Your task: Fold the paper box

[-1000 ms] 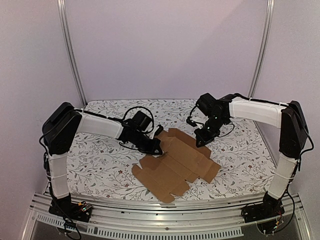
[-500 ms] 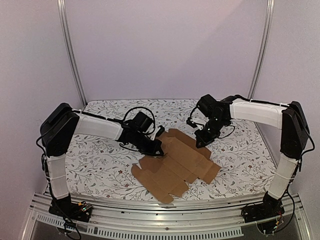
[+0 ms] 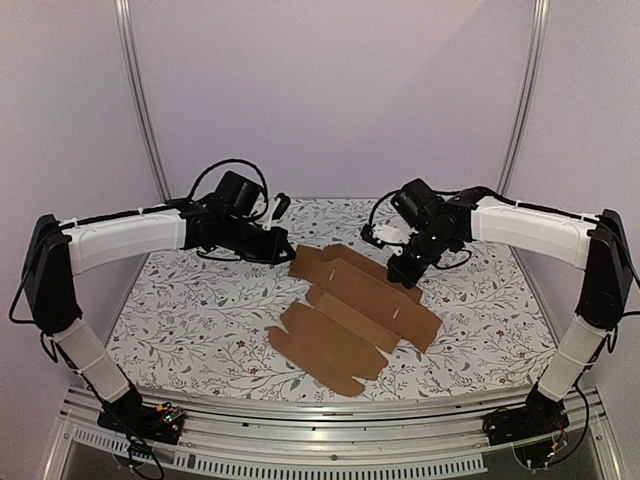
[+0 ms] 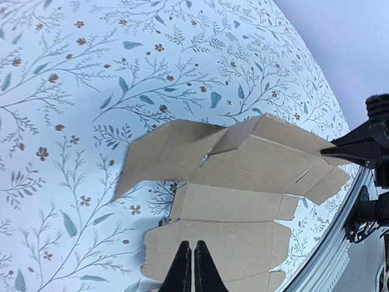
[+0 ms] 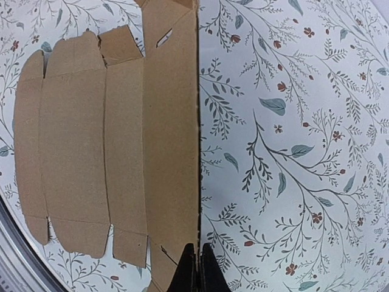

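Note:
The paper box (image 3: 350, 310) is a flat brown die-cut cardboard sheet with flaps and slits, lying in the middle of the floral table. Its far panel is tilted up a little. My right gripper (image 3: 405, 278) is shut on the sheet's far right edge. In the right wrist view that edge (image 5: 197, 152) runs straight into the closed fingers (image 5: 198, 258). My left gripper (image 3: 288, 252) is shut and empty, raised beside the sheet's far left corner. In the left wrist view its closed tips (image 4: 188, 258) hover over the sheet (image 4: 243, 164). The right gripper (image 4: 358, 146) shows there pinching the corner.
The floral tablecloth (image 3: 190, 310) covers the table. An aluminium rail (image 3: 320, 440) runs along the near edge. Two metal posts (image 3: 140, 100) (image 3: 525, 100) stand at the back corners before a plain wall.
My left arm has lifted off the sheet's middle and swung back and left. The sheet has shifted and turned slightly, its far panel raised by the right gripper.

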Motion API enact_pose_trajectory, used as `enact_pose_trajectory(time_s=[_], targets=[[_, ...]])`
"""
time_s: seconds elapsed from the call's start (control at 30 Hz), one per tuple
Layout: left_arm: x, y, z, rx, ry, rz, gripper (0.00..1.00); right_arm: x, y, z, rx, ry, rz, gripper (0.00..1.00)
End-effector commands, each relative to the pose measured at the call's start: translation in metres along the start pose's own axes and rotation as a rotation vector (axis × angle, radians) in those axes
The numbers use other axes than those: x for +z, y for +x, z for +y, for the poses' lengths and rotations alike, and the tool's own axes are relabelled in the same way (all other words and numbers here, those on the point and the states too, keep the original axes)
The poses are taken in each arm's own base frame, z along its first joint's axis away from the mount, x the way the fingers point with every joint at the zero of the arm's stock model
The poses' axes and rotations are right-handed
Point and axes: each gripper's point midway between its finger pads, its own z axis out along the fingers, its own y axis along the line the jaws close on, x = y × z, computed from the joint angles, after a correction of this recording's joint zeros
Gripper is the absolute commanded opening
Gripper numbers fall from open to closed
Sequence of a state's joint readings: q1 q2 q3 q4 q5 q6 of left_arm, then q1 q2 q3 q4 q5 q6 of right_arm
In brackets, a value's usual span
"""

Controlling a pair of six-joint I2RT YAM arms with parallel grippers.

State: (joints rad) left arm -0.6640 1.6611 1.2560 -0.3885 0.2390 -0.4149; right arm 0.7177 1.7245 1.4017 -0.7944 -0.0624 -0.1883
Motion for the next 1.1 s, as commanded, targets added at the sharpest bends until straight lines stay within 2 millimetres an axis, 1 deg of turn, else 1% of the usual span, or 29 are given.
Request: enact_pose_trajectory(time_s=[0.0, 0.07, 0.17, 0.23, 0.3, 0.43, 0.47, 0.63, 0.77, 0.83, 0.93, 1.07], targets=[[-0.026, 0.000, 0.042, -0.058, -0.129, -0.018, 0.04, -0.008, -0.010, 0.001, -0.221, 0.111, -0.062, 0.00], [-0.033, 0.000, 0.057, -0.085, -0.166, -0.032, 0.05, -0.010, -0.014, 0.004, -0.301, 0.136, -0.089, 0.00], [-0.036, 0.003, 0.077, -0.133, -0.188, -0.039, 0.05, -0.015, -0.017, 0.006, -0.399, 0.172, -0.113, 0.00], [-0.032, 0.005, 0.085, -0.158, -0.160, -0.042, 0.07, -0.016, -0.018, 0.007, -0.452, 0.192, -0.115, 0.00], [-0.023, 0.013, 0.087, -0.170, -0.129, -0.012, 0.07, -0.018, -0.020, 0.010, -0.503, 0.197, -0.131, 0.00], [-0.005, 0.025, 0.076, -0.174, -0.033, 0.036, 0.08, -0.018, -0.025, 0.018, -0.609, 0.238, -0.162, 0.00], [-0.002, 0.029, 0.074, -0.172, -0.013, 0.043, 0.09, -0.018, -0.030, 0.019, -0.622, 0.252, -0.186, 0.00], [0.008, 0.038, 0.062, -0.152, 0.066, 0.057, 0.11, -0.010, -0.031, 0.027, -0.699, 0.301, -0.224, 0.00], [0.018, 0.052, 0.045, -0.116, 0.112, 0.104, 0.12, -0.003, -0.028, 0.029, -0.732, 0.327, -0.216, 0.00], [0.022, 0.058, 0.038, -0.092, 0.125, 0.122, 0.14, -0.001, -0.028, 0.032, -0.747, 0.336, -0.220, 0.00], [0.025, 0.071, 0.032, -0.085, 0.139, 0.151, 0.15, 0.000, -0.026, 0.033, -0.755, 0.346, -0.227, 0.00], [0.024, 0.088, 0.029, -0.078, 0.138, 0.179, 0.16, 0.002, -0.023, 0.031, -0.761, 0.374, -0.233, 0.00]])
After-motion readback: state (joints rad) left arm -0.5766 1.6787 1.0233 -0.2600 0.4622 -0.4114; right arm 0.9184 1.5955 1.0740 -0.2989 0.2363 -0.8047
